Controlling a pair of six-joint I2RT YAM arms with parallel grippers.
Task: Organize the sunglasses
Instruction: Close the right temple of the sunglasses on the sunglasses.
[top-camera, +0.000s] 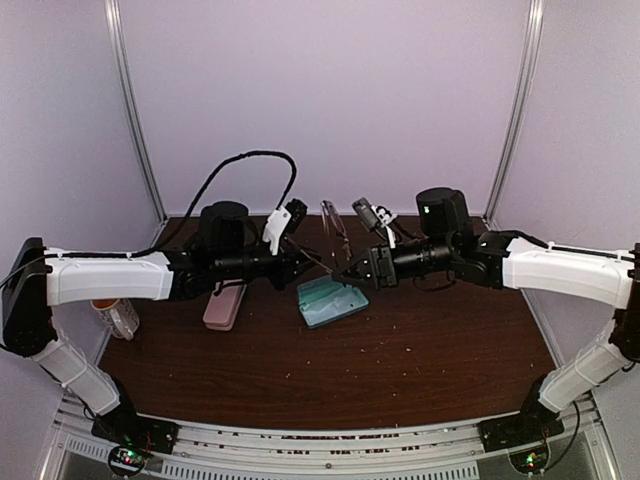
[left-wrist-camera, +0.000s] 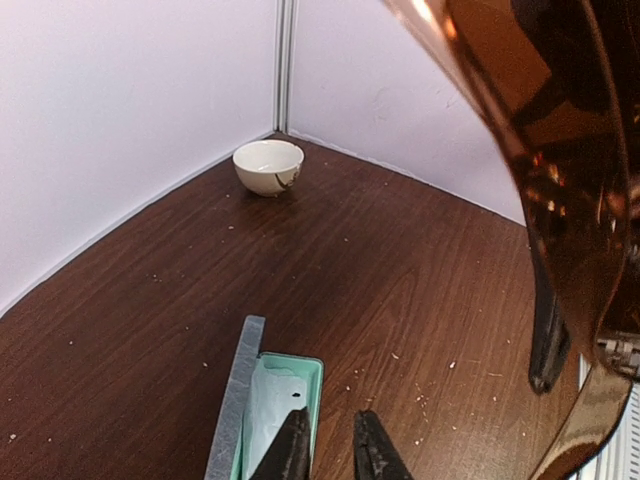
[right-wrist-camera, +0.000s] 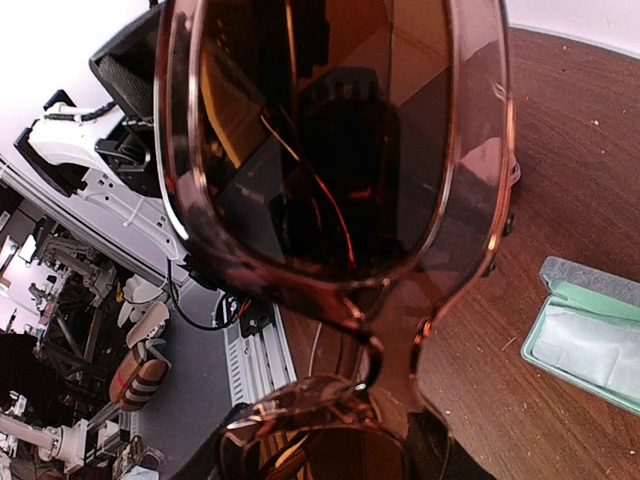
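Top external view, far left: the left arm runs level from its shoulder toward mid-table, forearm stretched straight and wrist high above the table. Below it a pink case lies flat on the wood. The left pincer hovers just short of centre. On the left wrist view its fingertips stand narrow, with a slit of table between them. Whether they nip a thin temple there, I cannot tell.

Dead centre now: the brown sunglasses hang in the air between the two arms, above an open teal case. That case rests on the table with a pale cloth inside. From the left wrist, a brown lens looms close at the right edge, and a white bowl sits far back in the corner.

On the right, the right arm mirrors the left, level and reaching inward. The right pincer meets the sunglasses and holds them up. On the right wrist view the tinted lenses and translucent frame fill the middle and hide the fingers.
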